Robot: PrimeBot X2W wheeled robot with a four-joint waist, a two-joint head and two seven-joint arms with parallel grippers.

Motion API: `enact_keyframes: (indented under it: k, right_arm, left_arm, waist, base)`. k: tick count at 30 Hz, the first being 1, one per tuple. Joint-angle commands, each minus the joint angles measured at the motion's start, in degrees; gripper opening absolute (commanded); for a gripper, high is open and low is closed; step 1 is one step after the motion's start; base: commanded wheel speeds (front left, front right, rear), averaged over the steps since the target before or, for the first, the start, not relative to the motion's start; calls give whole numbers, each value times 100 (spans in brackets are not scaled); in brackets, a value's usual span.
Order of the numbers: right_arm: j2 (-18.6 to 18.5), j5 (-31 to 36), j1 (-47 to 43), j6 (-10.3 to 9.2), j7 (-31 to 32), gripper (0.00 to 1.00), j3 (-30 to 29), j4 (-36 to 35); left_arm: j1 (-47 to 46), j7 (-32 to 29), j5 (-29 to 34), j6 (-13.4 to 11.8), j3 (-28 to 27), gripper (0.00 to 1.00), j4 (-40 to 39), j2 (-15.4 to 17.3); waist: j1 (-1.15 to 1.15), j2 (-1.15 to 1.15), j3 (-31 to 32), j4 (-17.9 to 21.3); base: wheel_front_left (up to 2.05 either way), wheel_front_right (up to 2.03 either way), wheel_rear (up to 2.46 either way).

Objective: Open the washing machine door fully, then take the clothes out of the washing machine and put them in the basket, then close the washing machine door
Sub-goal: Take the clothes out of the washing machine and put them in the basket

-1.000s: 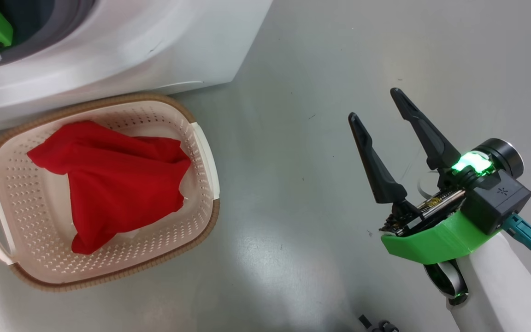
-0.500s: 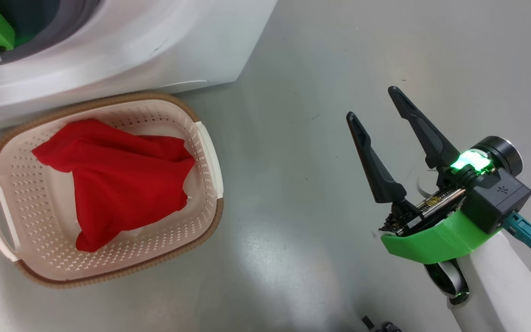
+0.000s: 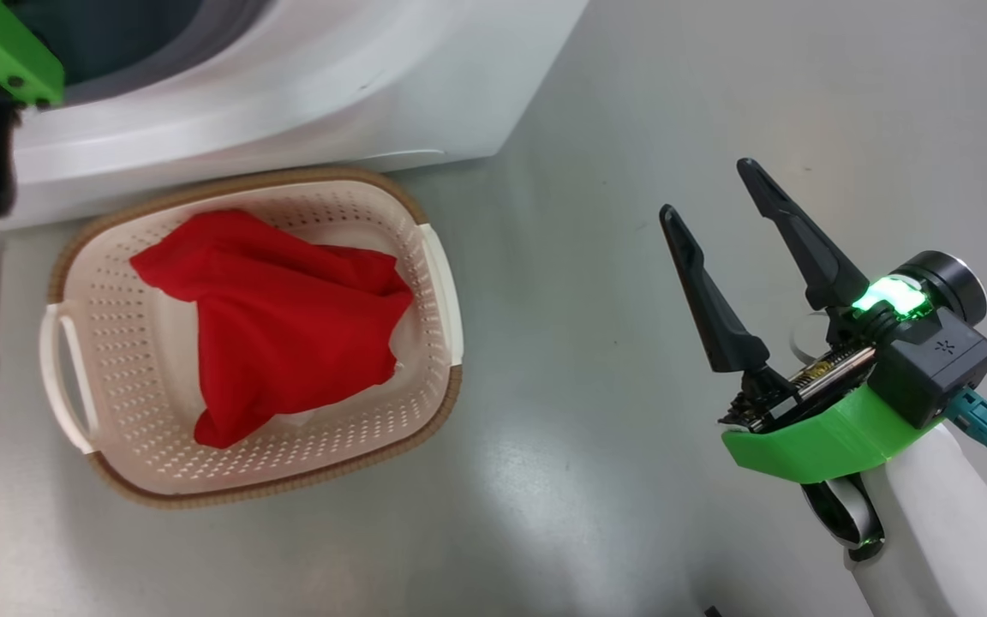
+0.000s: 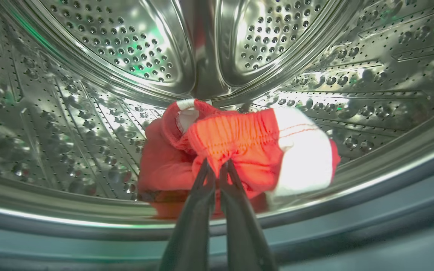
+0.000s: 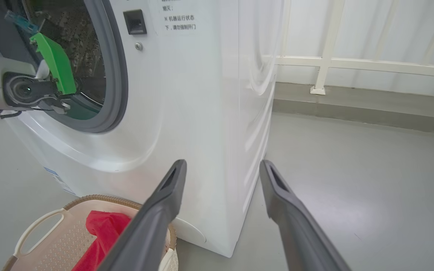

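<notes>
1. Seeing a head-camera swing since a second ago: whole head view slid right, basket (image 3: 129,377) and washing machine (image 3: 288,111) together. No real move of either.
2. Same lie for the red garment (image 3: 288,326) in the basket. Same pose for the right gripper (image 3: 708,187): jaws spread wide, holding nothing, hanging over bare floor (image 3: 579,257) well right of the basket.
3. Inside the drum (image 4: 89,94): got the left gripper (image 4: 217,162) with jaws clenched on a second red garment (image 4: 239,139), pinching gathered fabric under the elastic band, white trim band (image 4: 303,150) to the right. Lying low near the drum mouth, not lifted yet.
4. Reads as: one piece delivered, grasp made on the next, pull-out due, closing after that.
5. Edges: need to clear the steel lip (image 4: 89,214) and grey gasket (image 5: 117,75) on the way out; likely snag point for trailing cloth.
6. Room: open top on the basket, free space beside the first garment. Basket right up against the machine front, touching or just beside, cannot tell which. Plenty of open floor to the right.
</notes>
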State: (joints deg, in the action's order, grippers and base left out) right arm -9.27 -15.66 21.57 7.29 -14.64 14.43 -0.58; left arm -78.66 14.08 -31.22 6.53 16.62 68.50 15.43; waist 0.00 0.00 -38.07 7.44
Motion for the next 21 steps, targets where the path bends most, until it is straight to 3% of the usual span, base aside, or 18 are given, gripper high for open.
enact_keyframes:
  k: [1,21]
  right_arm:
    - [-39,-17,-38,20,-36,100,105,-104]
    - [-18,26,-356,20,-36,100,-84,63]
  left_arm:
    - [111,66,61,14,-69,0,-168,254]
    - [2721,91,554,-177,-929,0,-3120,-29]
  waist:
    - [0,0,92,-118]
    - [0,0,1149,-665]
  base:
    - [0,0,0]
    - [0,0,0]
